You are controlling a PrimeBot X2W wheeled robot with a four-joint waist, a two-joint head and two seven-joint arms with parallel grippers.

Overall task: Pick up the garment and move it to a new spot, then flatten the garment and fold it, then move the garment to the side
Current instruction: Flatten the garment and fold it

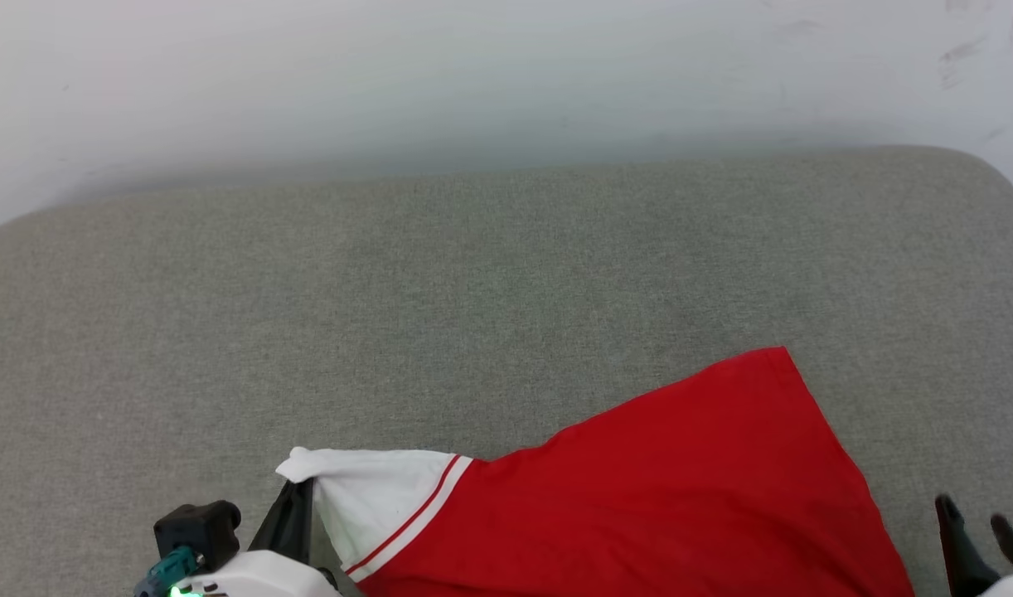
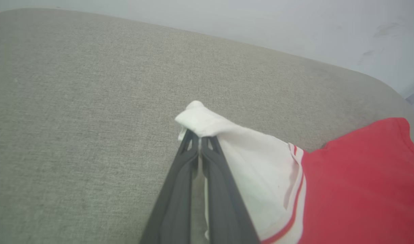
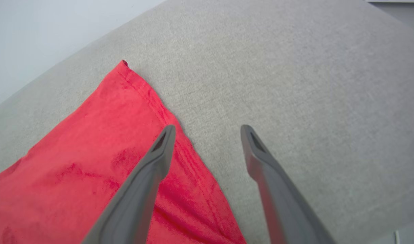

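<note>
The garment [image 1: 656, 489], bright red with a white sleeve end and thin red stripe trim, lies at the near edge of the grey cushioned surface [image 1: 473, 290]. My left gripper [image 2: 199, 140] is shut on the tip of the white sleeve end [image 2: 207, 122]; in the head view that gripper [image 1: 295, 497] sits at the lower left under the sleeve. My right gripper [image 3: 208, 130] stands open above the garment's right hem [image 3: 166, 115], with nothing between its fingers; its left finger hangs over the red cloth. In the head view its fingertips [image 1: 950, 510] show at the lower right, beside the cloth.
A pale wall [image 1: 506, 75] rises behind the cushion's far edge. The cushion's corners are rounded at the far left and far right. Bare grey fabric stretches across the far and left parts of the surface.
</note>
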